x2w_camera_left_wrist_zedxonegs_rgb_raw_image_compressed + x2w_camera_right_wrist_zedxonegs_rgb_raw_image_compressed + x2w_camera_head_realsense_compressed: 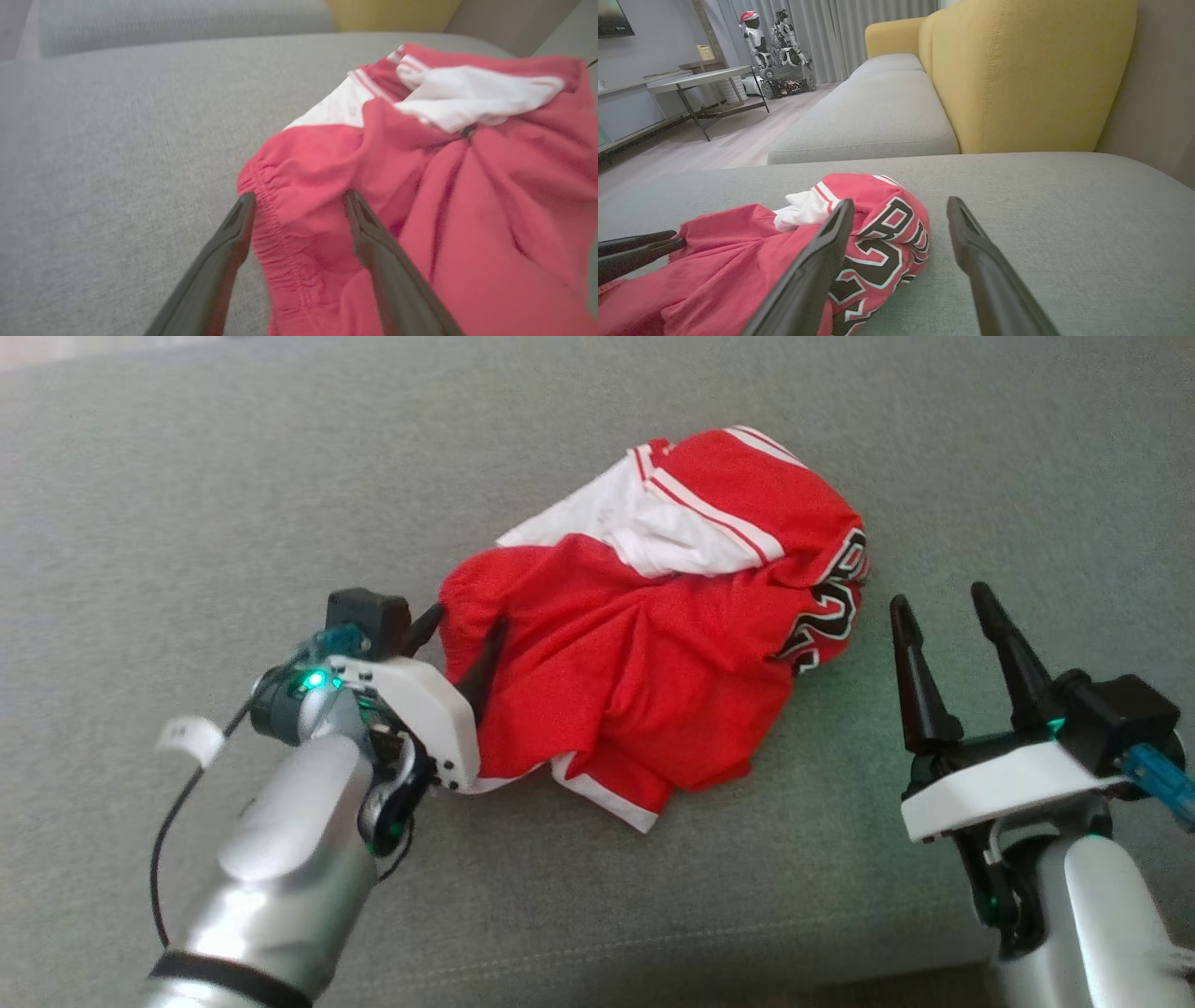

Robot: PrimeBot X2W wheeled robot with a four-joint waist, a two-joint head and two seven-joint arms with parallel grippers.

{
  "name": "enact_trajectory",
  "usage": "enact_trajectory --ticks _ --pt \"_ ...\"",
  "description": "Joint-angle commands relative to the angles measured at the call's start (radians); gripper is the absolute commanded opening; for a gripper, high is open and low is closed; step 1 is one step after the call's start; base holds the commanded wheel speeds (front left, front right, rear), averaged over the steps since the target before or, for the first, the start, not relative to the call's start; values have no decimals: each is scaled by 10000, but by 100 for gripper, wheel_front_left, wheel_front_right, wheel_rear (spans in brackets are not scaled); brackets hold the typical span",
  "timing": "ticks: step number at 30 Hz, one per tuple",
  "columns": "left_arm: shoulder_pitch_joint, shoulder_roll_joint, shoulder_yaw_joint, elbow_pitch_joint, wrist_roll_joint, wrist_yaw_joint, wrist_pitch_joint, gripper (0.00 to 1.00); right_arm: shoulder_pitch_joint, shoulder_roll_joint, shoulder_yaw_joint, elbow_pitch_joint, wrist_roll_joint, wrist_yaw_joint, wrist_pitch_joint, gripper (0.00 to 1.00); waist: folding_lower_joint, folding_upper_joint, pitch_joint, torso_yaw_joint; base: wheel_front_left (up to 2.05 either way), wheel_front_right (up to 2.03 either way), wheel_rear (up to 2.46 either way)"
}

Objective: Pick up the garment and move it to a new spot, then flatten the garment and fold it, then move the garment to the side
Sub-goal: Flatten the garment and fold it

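Note:
The garment (653, 663) is a crumpled red jersey piece with white trim and black lettering, lying on the grey sofa cushion (187, 504). My left gripper (470, 621) is open at its left edge. In the left wrist view its two fingers straddle the gathered elastic hem of the garment (490, 210), left gripper (299, 196) low over the cloth, not closed on it. My right gripper (938, 597) stands open just right of the garment, apart from it. In the right wrist view the right gripper (901, 203) points past the lettered end of the garment (714, 261).
A yellow backrest (1017, 74) rises behind the cushion, with a second grey seat (873, 116) beyond. Farther off are a low table (700, 77), another robot (775, 51) and wooden floor. The cushion's front edge (653, 980) runs near me.

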Motion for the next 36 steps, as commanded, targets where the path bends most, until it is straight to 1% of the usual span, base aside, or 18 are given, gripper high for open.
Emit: enact_trajectory --ticks 1,3,4,5,6,10,14,17,20,23,30,33,36 --pt "-727 83 232 345 -57 -68 164 100 -369 -40 162 -278 41 -7 -183 100 0 0 260 -254 0 0 0" --pt "-996 -11 200 1027 -96 -107 340 100 -377 -33 112 -224 69 -7 -247 100 0 0 330 -319 0 0 0" --pt "-1123 -51 184 1296 -113 -143 378 92 -381 -29 81 -195 103 -7 -279 100 0 0 355 -346 0 0 0" --pt "-1240 -82 178 1494 -130 -197 313 32 -389 -26 70 -172 127 -7 -311 100 0 0 371 -377 0 0 0" --pt "-1343 -93 153 1652 -114 -245 212 0 -399 -24 60 -149 138 -7 -341 100 0 0 373 -408 0 0 0" --pt "-1606 -98 90 1783 -16 -362 -397 0 -400 -16 -13 -83 177 -7 -437 100 0 0 297 -440 0 0 0" --pt "-1789 -65 104 1374 95 -376 -1260 0 -330 -10 -137 -66 195 -7 -488 100 0 0 72 -347 0 0 0" --pt "-1768 24 162 628 146 -284 -1652 0 -247 -8 -195 -84 235 -7 -500 100 0 0 -160 -180 0 0 0" --pt "-1680 227 235 -557 219 -137 -1822 0 -146 -7 -236 -102 298 -7 -482 100 0 0 -374 79 0 0 0" --pt "-1526 569 328 -1938 320 110 -1797 0 -53 -7 -248 -104 336 -7 -462 100 0 0 -605 367 0 0 0" --pt "-923 1500 807 -4981 328 903 -1033 0 208 -6 -312 -135 438 -7 -422 100 0 0 -1045 1271 0 0 0" --pt "-714 1940 1142 -5948 307 1264 -655 0 299 -6 -334 -198 444 -7 -391 100 0 0 -1132 1720 0 0 0" --pt "-660 2423 1504 -6514 315 1524 -309 0 380 -6 -378 -295 425 -7 -329 100 0 0 -1154 2255 0 0 0"
